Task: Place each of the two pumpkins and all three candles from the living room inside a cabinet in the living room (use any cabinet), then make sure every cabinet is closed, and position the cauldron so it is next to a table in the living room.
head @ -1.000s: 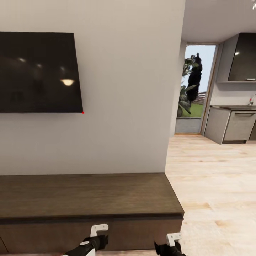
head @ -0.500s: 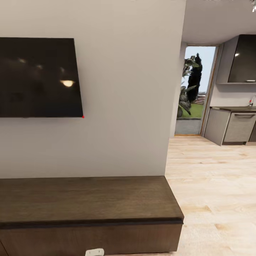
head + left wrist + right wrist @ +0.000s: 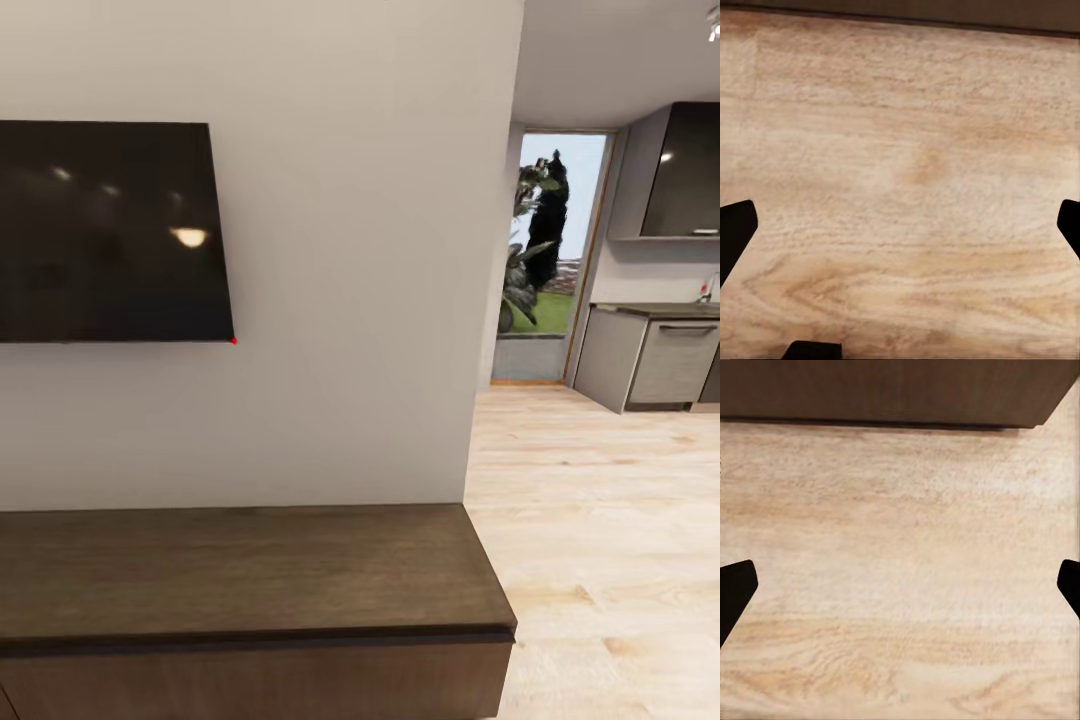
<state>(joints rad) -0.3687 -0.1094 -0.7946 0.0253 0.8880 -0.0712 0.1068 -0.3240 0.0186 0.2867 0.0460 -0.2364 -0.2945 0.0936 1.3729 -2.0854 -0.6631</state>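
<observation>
You face the white wall (image 3: 350, 250) and its dark TV (image 3: 110, 230), with the long low cabinet (image 3: 250, 570) closed at its foot, its top bare, and the kitchen (image 3: 660, 350) open to your right. No pumpkin, candle or cauldron is in sight here, so I judge the best move is to turn the base slowly and sweep the living room rather than reach. Both wrist views look down on plank floor (image 3: 900, 187); left tool (image 3: 900, 232) and right tool (image 3: 900, 592) hang spread wide, holding nothing.
</observation>
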